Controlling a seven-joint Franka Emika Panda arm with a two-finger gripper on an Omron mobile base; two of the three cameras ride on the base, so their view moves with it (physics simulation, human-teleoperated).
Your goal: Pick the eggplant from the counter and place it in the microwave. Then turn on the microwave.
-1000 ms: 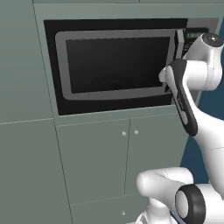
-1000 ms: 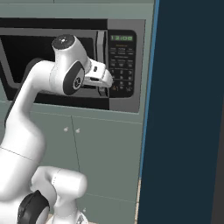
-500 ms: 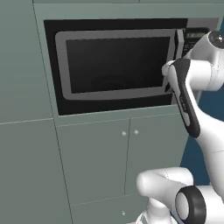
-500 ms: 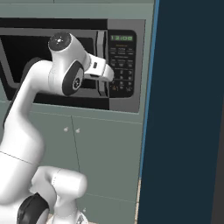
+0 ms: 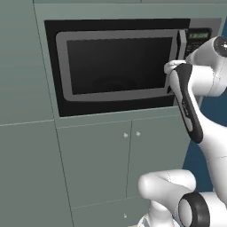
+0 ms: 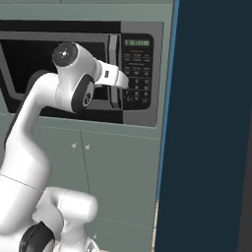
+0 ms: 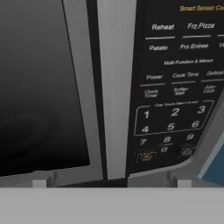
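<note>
The microwave (image 5: 119, 66) sits built into a wall of grey-green cabinets (image 5: 95, 168), its grey-framed door (image 5: 117, 64) shut and its dark window showing nothing clear inside. The eggplant cannot be made out through the glass. In the right base view the white arm reaches up across the microwave (image 6: 98, 74), and the tool (image 6: 127, 83) hovers at the seam between the grey bar handle (image 6: 114, 71) and the keypad (image 6: 137, 88), under the green display (image 6: 137, 43). The hand view looks close on the handle (image 7: 114, 87) and the keypad (image 7: 175, 87), with number buttons and labels such as Reheat and Potato. The tool's jaws stand fully apart and hold nothing. A dark blue panel (image 6: 211, 128) rises just right of the microwave.
</note>
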